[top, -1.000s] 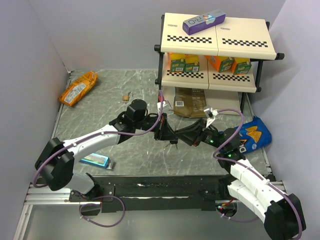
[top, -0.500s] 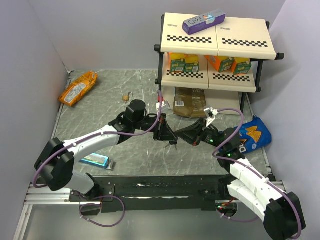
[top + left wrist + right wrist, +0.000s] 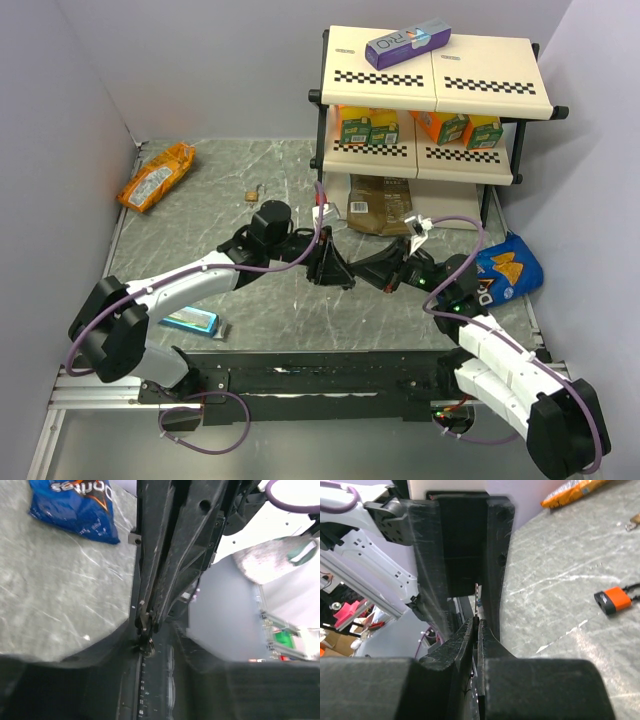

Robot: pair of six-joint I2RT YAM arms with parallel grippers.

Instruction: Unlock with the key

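Both grippers meet tip to tip above the middle of the table. My right gripper (image 3: 362, 272) (image 3: 476, 622) is shut on the key (image 3: 477, 597), whose thin silvery blade sticks up between its fingertips. In the left wrist view the key (image 3: 145, 626) sits pinched at the tip of the right fingers, and a small ring (image 3: 147, 647) dangles below it. My left gripper (image 3: 338, 272) faces the right one, its fingers (image 3: 427, 570) standing apart on either side of the key, open. An orange-red padlock (image 3: 611, 601) lies on the table to the right in the right wrist view; in the top view it is mostly hidden.
A small brass padlock (image 3: 256, 192) lies at the far left-centre. A two-tier shelf rack (image 3: 430, 110) with juice boxes stands at the back right, with a brown pouch (image 3: 380, 205) below it. A blue chip bag (image 3: 505, 270), an orange snack bag (image 3: 157, 176) and a blue packet (image 3: 190, 321) lie around.
The right jaws have shut on the key while the left jaws have opened off it. Both arms stayed almost in place.
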